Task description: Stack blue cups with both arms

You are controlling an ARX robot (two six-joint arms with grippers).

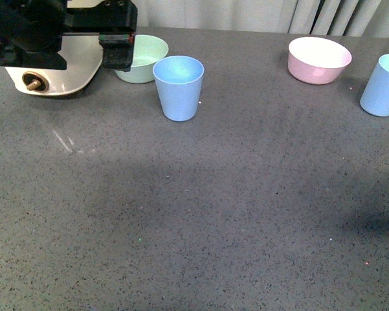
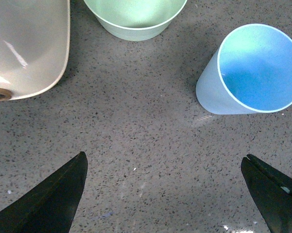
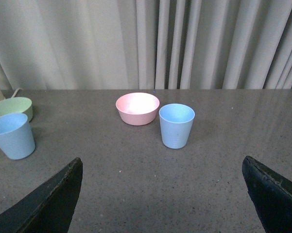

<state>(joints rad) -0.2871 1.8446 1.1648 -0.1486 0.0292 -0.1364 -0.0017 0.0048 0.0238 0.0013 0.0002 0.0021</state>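
Note:
One blue cup [image 1: 178, 89] stands upright at the back left of the grey table, just in front of the mint-green bowl. The other blue cup [image 1: 383, 85] stands upright at the far right edge of the view. My left gripper [image 1: 118, 59] hangs open and empty above the table, to the left of the left cup. In the left wrist view that cup [image 2: 250, 73] lies ahead of the open left gripper [image 2: 164, 158], off to one side. The right gripper is out of the front view. In its own view the right gripper [image 3: 162, 162] is open and empty, well short of the right cup [image 3: 176, 126].
A mint-green bowl [image 1: 142, 58] sits behind the left cup. A pink bowl [image 1: 318, 59] sits left of the right cup. A white rounded object with a brass knob [image 1: 58, 65] lies under my left arm. Curtains [image 3: 146, 43] close off the back.

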